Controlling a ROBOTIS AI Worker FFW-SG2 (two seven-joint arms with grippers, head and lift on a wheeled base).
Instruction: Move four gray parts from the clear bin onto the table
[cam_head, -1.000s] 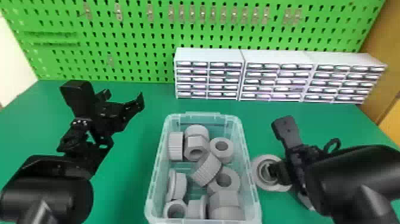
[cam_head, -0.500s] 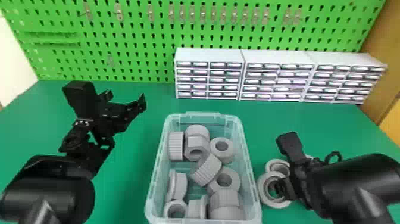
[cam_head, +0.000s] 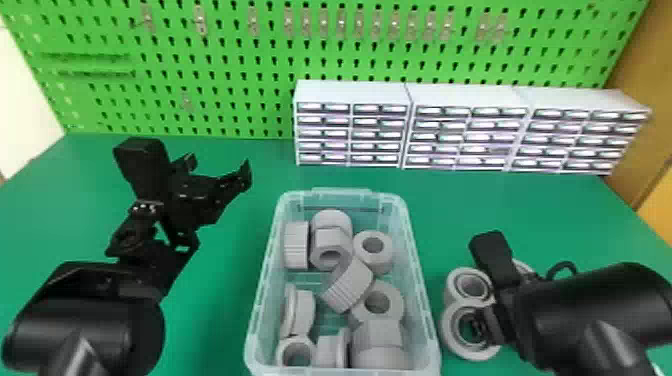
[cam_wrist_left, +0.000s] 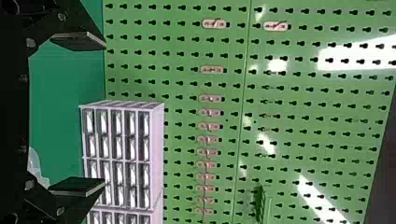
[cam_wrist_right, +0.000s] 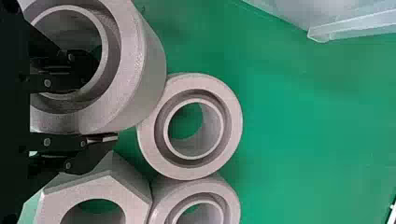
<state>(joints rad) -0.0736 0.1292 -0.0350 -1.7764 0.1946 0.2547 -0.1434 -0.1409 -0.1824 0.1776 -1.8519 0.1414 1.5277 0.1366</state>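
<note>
Right claw: positioned to the right of the clear bin, apparently clenched on the wall of a ringed gray part, one finger inside its bore and one outside; the pads are partly hidden. Two round gray parts and a hexagonal part lie nearby on the green surface. Further gray parts remain inside the bin. Left claw: released, empty, above the surface.
</note>
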